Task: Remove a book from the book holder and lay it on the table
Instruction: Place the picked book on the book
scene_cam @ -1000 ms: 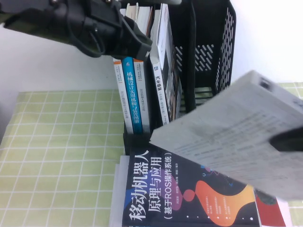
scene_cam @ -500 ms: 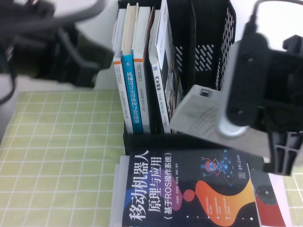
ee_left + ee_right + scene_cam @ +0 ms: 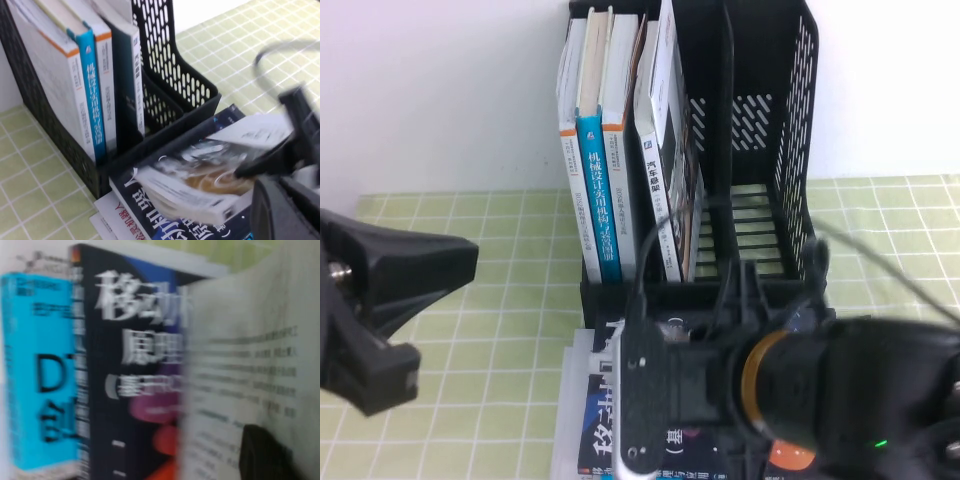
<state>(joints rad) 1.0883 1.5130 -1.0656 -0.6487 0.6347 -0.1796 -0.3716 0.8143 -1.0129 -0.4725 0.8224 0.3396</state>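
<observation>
item: book (image 3: 200,185). lower middle of the left wrist view, above the navy book (image 3: 230,117) and a little tilted, dark ring-pattern cover up. in my right wrist view its white printed page (image 3: 250,365) fills the right half of the frame.

item: my right gripper (image 3: 265,452). lower right of the right wrist view; one dark finger (image 3: 262,450) presses on the page, so i am clenched on the book. in the high view my right arm (image 3: 790,390) covers the lower centre and hides the book.

item: my left gripper (image 3: 375,300). left edge of the high view, over the table (image 3: 480,380), well apart from the books. i cannot tell its state.

item: holder (image 3: 760,150). upper centre of the high view, upright. left compartment holds upright books, a blue-spined book (image 3: 598,200) among them; right compartment shows its slotted base.

item: navy book. flat on the table before the holder, on a flat stack; a cyan book (image 3: 40,375) shows beside it at the left of the right wrist view.
</observation>
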